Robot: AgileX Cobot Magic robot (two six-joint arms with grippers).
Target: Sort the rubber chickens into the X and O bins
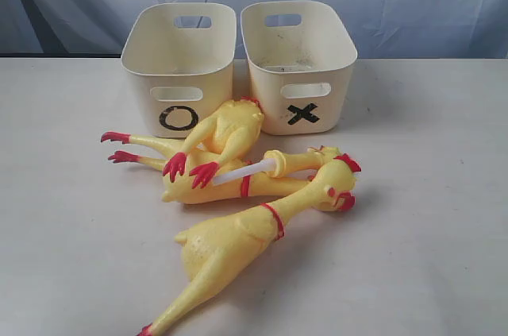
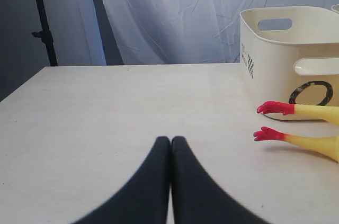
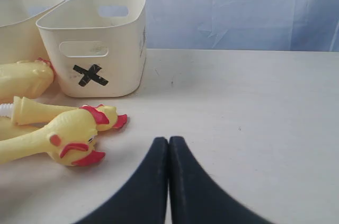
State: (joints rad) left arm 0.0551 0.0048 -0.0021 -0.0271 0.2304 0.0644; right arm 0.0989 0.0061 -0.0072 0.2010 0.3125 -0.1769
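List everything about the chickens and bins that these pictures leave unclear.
Front chicken: its feet are cut off by the bottom edge of the exterior view.
Piled chickens: overlapping bodies hide the lowest one in the exterior view, so the count is uncertain.
O bin and X bin: the near walls hide part of each inside in every view.
Chicken legs: the bodies are cut off by the frame edge in the left wrist view.
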